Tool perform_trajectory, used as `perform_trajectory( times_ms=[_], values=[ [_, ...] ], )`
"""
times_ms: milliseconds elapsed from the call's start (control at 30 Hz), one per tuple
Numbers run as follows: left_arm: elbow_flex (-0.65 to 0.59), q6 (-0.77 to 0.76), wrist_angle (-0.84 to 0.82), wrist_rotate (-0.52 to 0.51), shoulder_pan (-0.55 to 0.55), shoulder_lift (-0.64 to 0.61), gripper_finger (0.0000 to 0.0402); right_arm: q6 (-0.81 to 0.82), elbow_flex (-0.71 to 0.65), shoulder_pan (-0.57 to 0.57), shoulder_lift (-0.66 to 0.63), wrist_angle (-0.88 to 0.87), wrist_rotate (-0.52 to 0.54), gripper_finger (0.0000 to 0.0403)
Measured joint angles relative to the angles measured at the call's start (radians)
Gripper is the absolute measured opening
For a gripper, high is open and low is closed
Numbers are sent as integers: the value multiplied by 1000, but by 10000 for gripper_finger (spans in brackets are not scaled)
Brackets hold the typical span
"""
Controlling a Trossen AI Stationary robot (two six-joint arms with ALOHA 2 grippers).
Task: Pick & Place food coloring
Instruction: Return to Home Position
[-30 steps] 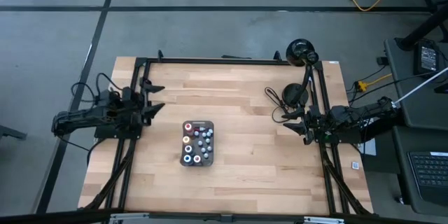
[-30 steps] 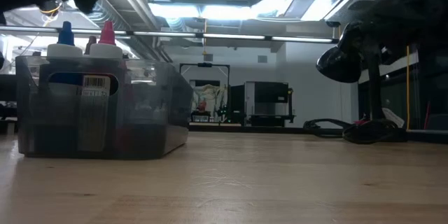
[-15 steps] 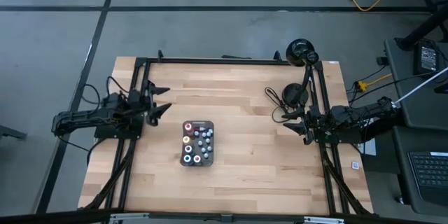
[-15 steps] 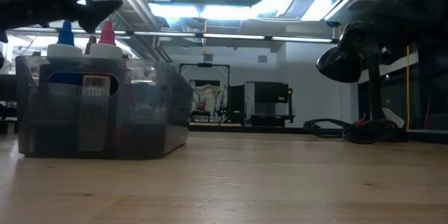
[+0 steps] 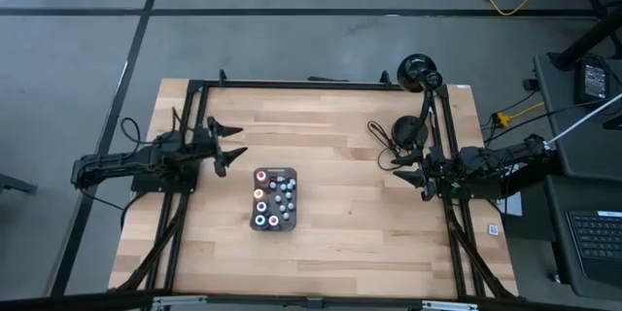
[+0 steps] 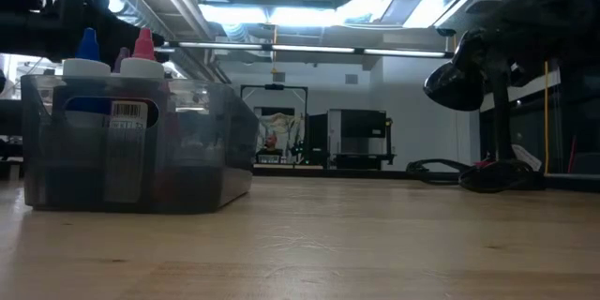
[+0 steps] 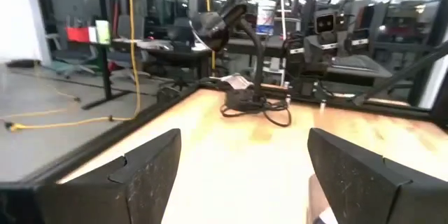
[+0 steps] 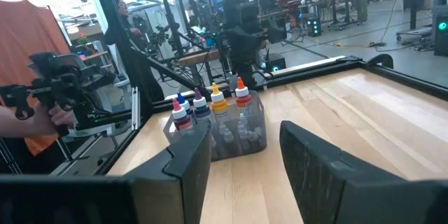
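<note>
table [image 5: 340, 243] bounded by black frame rails [image 5: 311, 84] along far and side edges; desk lamp [image 5: 418, 71] with its cable sat in the far right corner. bare wood lay between the bin [image 5: 294, 204] and the right rail, and along the near edge. left gripper [image 5: 227, 147] hung over the left part of the table, fingers [image 7: 147, 175] spread wide and empty. right gripper [image 5: 401, 175] waited at the right rail, fingers parted, nothing between them. food coloring bottles [image 5: 272, 199] stood packed in the clear grey bin left of table centre. bin sat close to the left gripper, on its near-edge side and a little toward centre, not touching; well apart from the right gripper. bin's long side ran from far edge toward near edge. bottles upright, long axes vertical, nozzles up; in the low view a blue cap [image 6: 87, 45] and a pink cap [image 6: 143, 45] rose above the rim. a person in an orange top [image 8: 28, 77] showed beyond the table in the right wrist view
</note>
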Motion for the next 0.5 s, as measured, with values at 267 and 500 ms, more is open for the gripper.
perform_trajectory(
  times_ms=[267,500],
  values=[
    [0,-15,-3,18,0,33,306,0,0,0,0,0,0,172],
    [0,-23,-3,18,0,33,306,0,0,0,0,0,0,172]
  ],
)
